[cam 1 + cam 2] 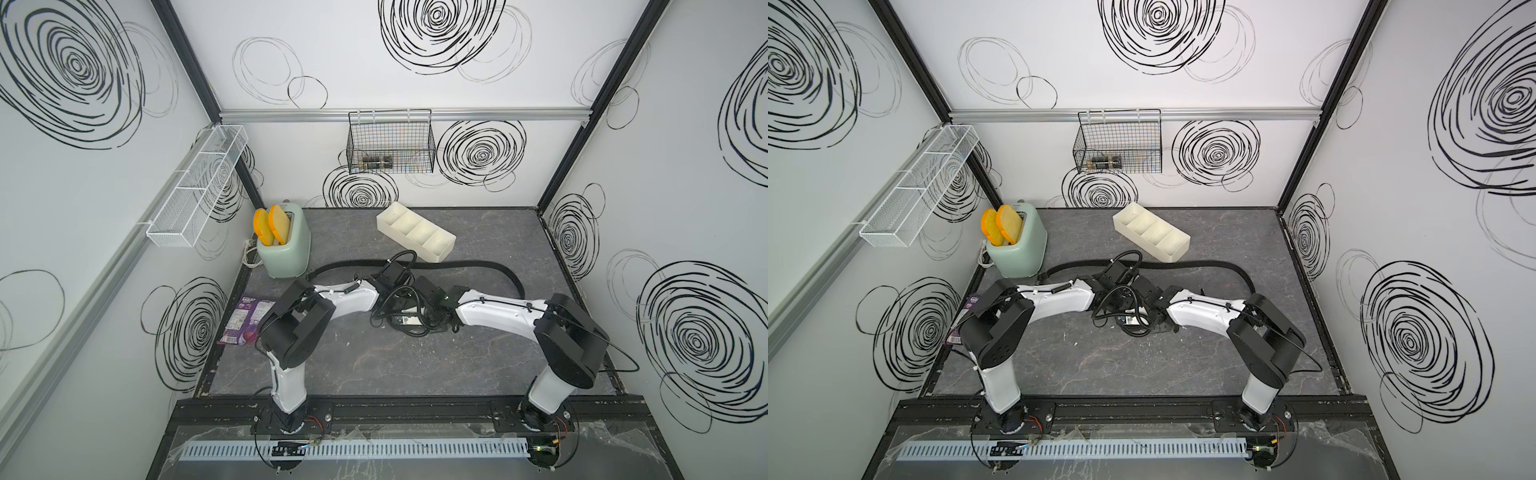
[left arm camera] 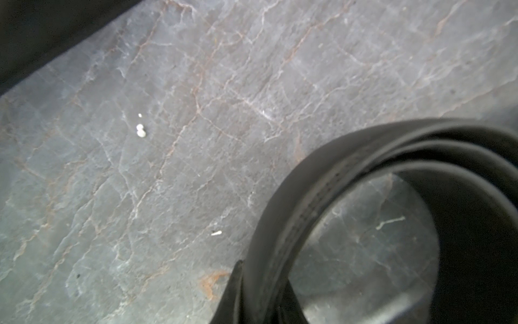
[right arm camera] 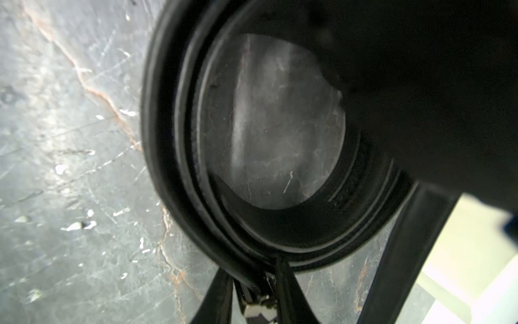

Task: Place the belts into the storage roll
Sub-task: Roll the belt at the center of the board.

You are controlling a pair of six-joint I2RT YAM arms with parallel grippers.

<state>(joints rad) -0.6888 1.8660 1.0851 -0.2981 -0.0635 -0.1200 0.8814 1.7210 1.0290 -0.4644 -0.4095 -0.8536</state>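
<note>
One of the belts, wound into a black coil (image 2: 308, 182), lies on the grey table at the centre, mostly hidden under both wrists in the top views. My left gripper (image 2: 260, 297) is shut on the coil's wall. My right gripper (image 3: 253, 291) is shut on the same coil (image 3: 168, 168) from the opposite side, with the pale buckle (image 3: 258, 307) between its fingers. A second belt (image 1: 469, 264) lies stretched out just behind the arms, also seen in both top views (image 1: 1208, 264). The storage roll (image 1: 440, 253), cream-white with four empty compartments (image 1: 1177, 249), stands slantwise behind that strap.
A mint toaster (image 1: 284, 249) with two bread slices stands at the back left. A purple packet (image 1: 245, 320) lies by the left arm's elbow. A black wire basket (image 1: 390, 143) hangs on the back wall and a white mesh shelf (image 1: 195, 187) on the left wall.
</note>
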